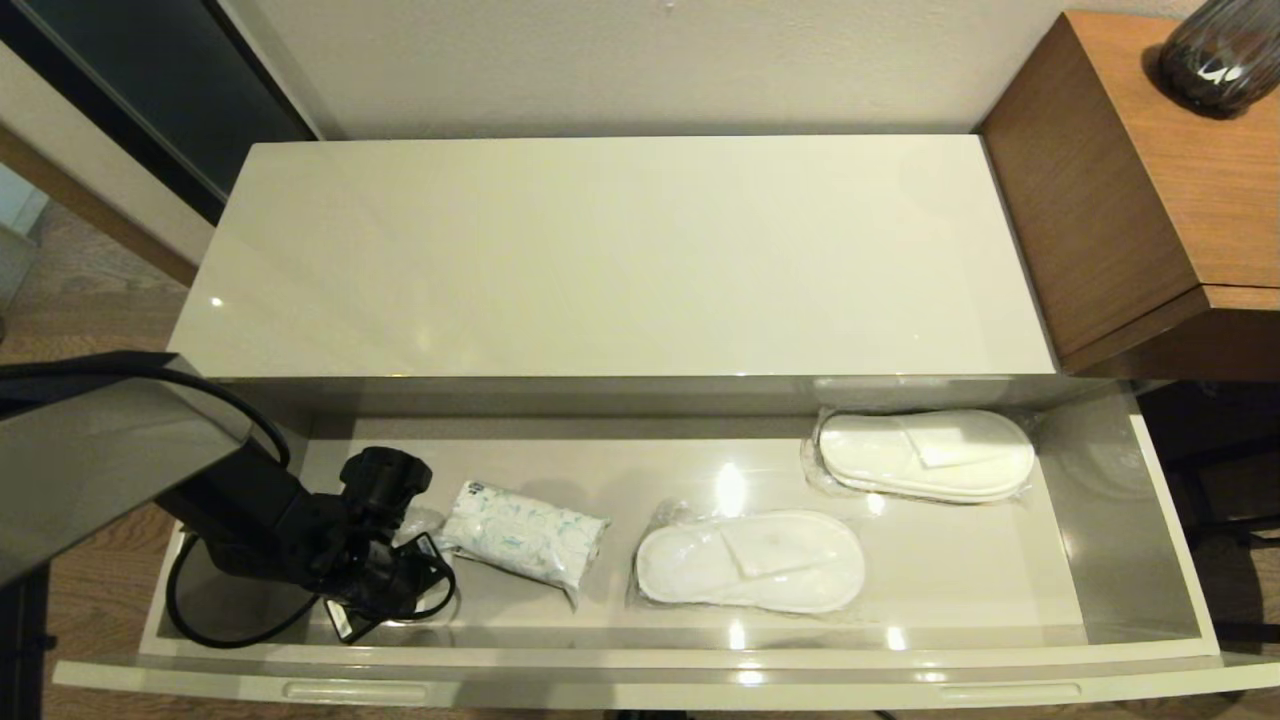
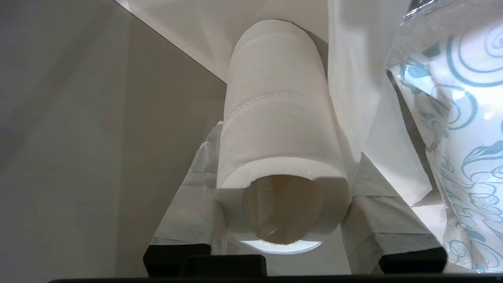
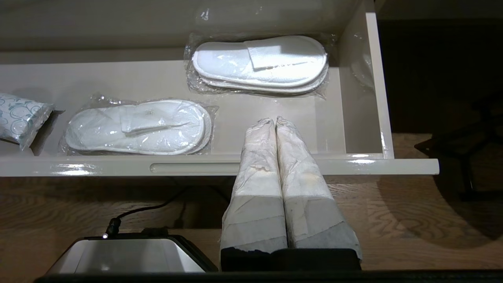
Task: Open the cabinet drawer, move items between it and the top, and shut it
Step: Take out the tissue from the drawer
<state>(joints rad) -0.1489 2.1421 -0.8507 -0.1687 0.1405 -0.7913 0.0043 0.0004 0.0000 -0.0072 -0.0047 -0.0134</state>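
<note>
In the head view we lose the paper roll (image 2: 281, 129) behind the left gripper (image 1: 400, 560) beside the tissue pack (image 1: 523, 535); the vase (image 1: 1222, 55) is cut off by the edge.

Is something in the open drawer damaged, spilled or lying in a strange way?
Nothing stands out. In the cabinet drawer, the two wrapped slipper packs and the tissue pack lie flat and intact. The toilet roll between the left gripper fingers looks whole.
</note>
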